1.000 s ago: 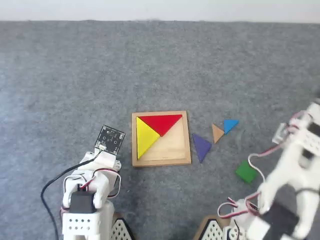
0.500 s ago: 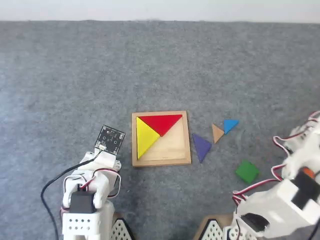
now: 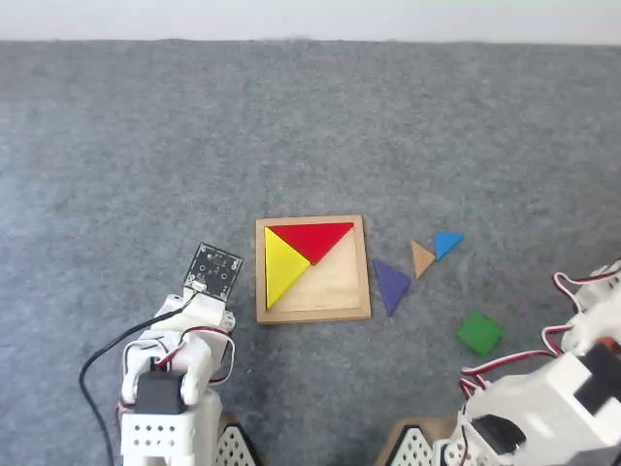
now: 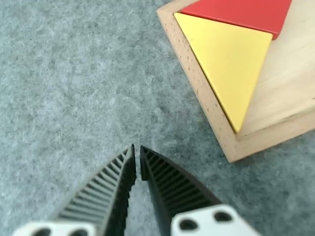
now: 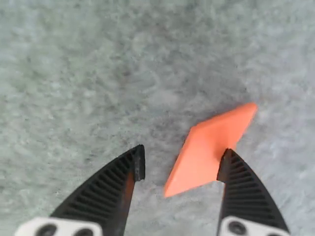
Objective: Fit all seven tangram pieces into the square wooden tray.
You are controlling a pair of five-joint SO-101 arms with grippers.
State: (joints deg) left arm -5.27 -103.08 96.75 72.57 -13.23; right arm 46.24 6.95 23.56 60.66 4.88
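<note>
I'm at the pickup: right gripper [image 5: 183, 152], jaws apart, straddles the orange parallelogram [image 5: 211, 142] on the worktop; next I'd close squarely on its edges. Left gripper [image 4: 137, 150], pinched together, sits at the tray's [image 3: 312, 313] 8 o'clock. The purple triangle [image 3: 391, 284] and green square [image 3: 479, 332] lie toward its 3–4 o'clock, likely clear of the carry.

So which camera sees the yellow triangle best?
The left wrist view: the yellow triangle is close, in the wooden tray beside the red triangle. The high view shows it small; the right wrist view faces an orange piece.
</note>
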